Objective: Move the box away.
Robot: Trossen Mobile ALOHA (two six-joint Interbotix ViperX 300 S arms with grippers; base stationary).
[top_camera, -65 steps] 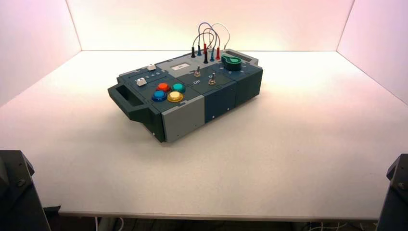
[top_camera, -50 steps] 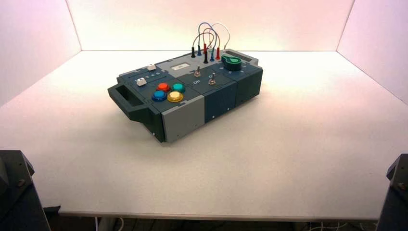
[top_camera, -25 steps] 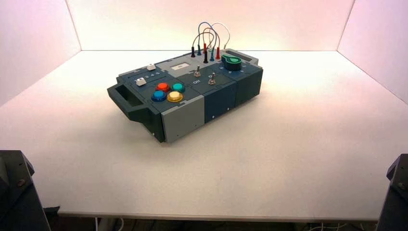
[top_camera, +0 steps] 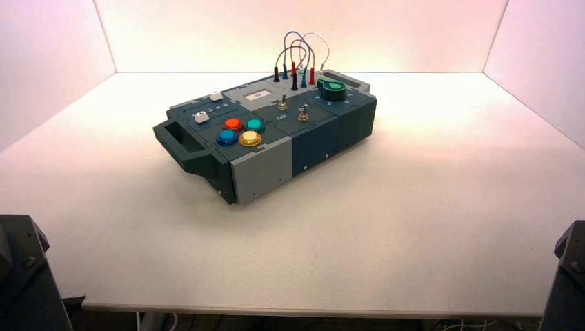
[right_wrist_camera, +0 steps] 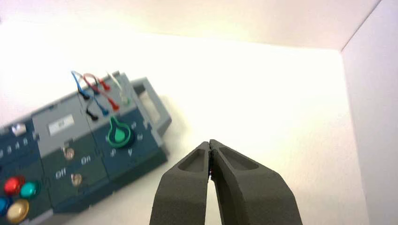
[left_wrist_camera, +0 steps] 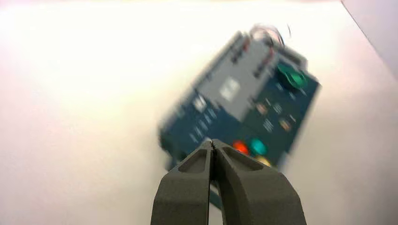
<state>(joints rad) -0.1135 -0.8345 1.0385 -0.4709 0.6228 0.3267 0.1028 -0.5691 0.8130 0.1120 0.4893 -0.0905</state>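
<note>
The left end effector [left_wrist_camera: 212, 141] is shut with nothing in it; its arm [top_camera: 31, 276] is at the near left edge of the high view. The right end effector [right_wrist_camera: 210, 142], also shut and empty, belongs to the arm [top_camera: 569, 276] at the near right edge. Both are well apart from the box [top_camera: 262, 124], which sits askew on the bench [top_camera: 386, 241], left of centre toward the back, one handle [top_camera: 185, 141] pointing toward the near left.

The high view cuts off both arms and shows neither fingertip pair. In the left wrist view the fingers [left_wrist_camera: 187, 187] cover part of the box's button end, and the blue button cannot be made out. The right wrist view crops that end. The wires [top_camera: 300, 52] overlap, so their paths are hard to trace.
</note>
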